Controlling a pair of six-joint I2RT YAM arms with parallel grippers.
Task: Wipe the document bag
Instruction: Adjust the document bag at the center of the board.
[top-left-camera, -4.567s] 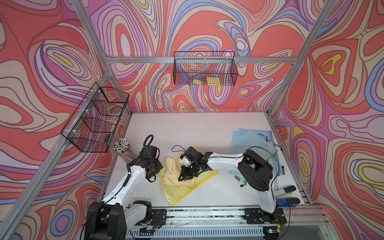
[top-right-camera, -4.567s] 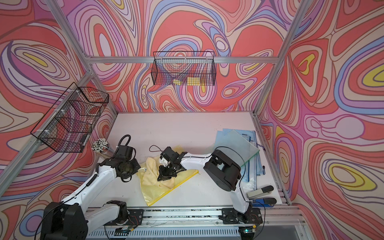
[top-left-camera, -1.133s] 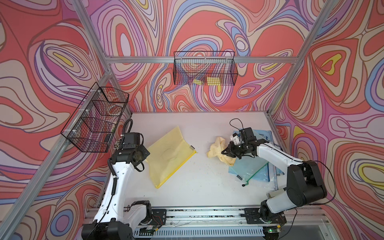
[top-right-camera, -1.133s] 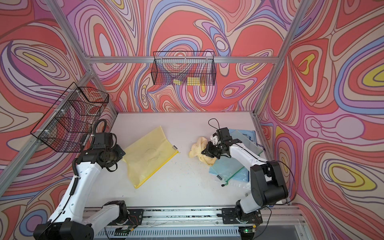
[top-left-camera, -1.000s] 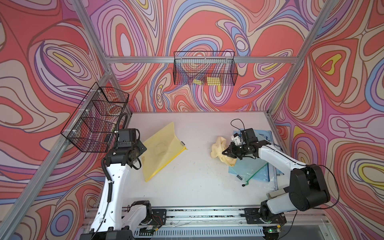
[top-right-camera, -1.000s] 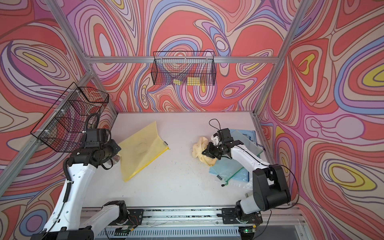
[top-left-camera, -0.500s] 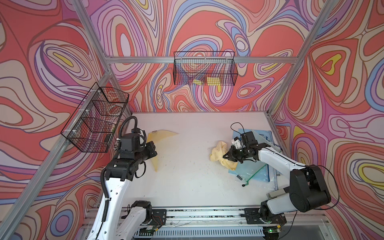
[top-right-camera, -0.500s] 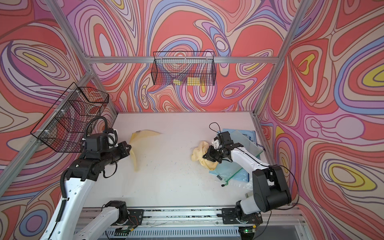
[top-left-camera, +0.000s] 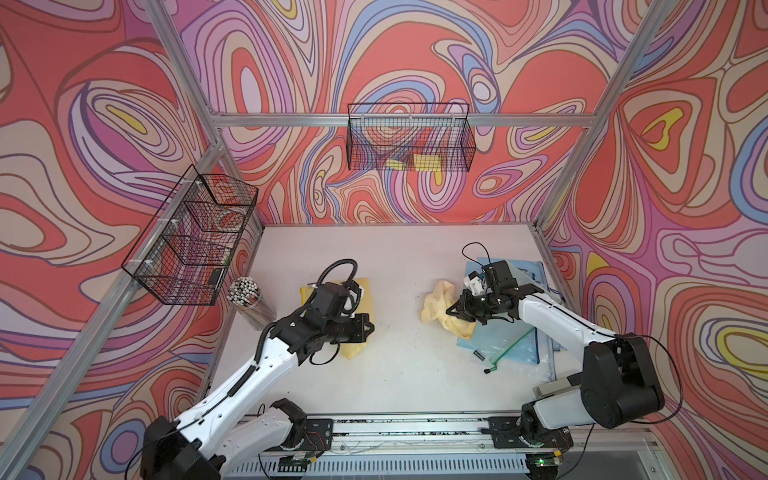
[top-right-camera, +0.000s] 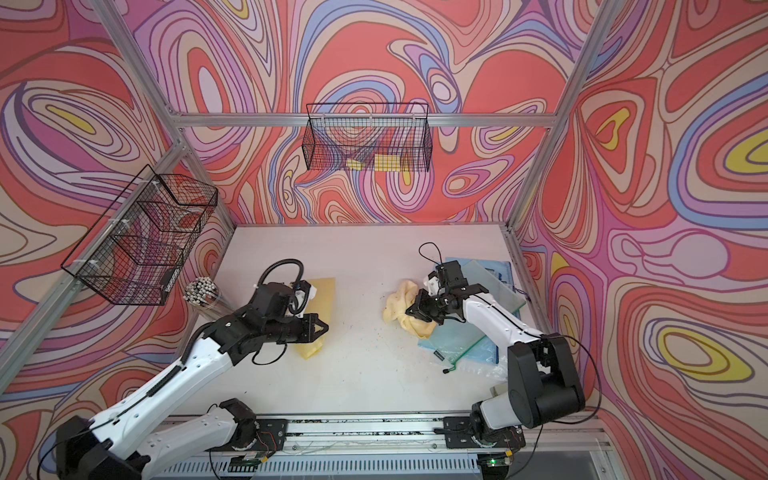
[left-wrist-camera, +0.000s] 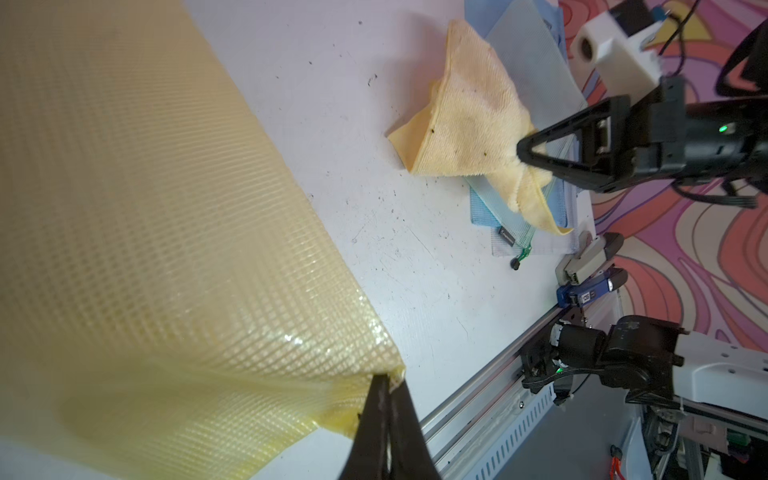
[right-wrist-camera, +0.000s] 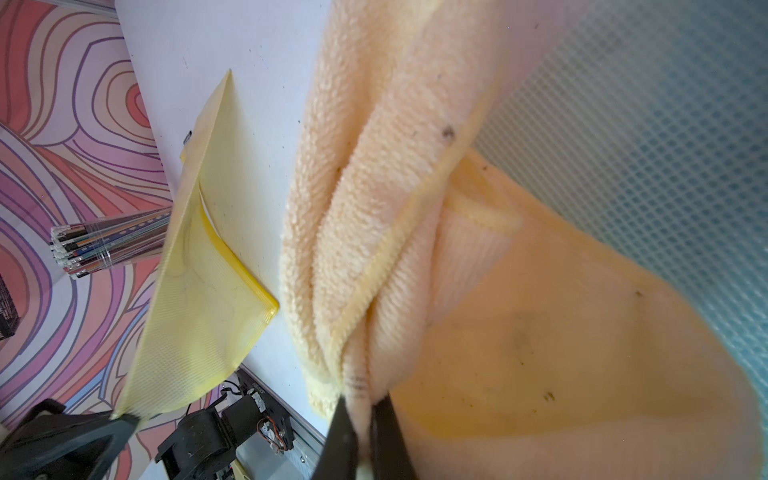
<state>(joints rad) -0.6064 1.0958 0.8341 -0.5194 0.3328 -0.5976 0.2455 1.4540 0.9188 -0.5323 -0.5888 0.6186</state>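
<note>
My left claw (left-wrist-camera: 384, 380) is clamped on one corner of the single yellow bag (left-wrist-camera: 166, 208), held tilted over the table's (top-left-camera: 395, 374) left side. Bare table lies between it and the one cloth (top-left-camera: 436, 305). My right claw (top-left-camera: 451, 311) pinches that cloth over the blue bags (top-left-camera: 511, 353) at the right edge, and two baskets (top-left-camera: 409, 141) hang on the walls.

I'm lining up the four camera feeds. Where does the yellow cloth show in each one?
In a top view: yellow cloth right of the table's centre, in the right gripper's tips.
In a top view: cloth at the blue mesh bags' edge.
Left wrist: cloth beyond the held yellow document bag.
Right wrist: cloth fills the foreground, clamped.
Shared landmark: that bag, pinched by the left gripper, shows in all four.
</note>
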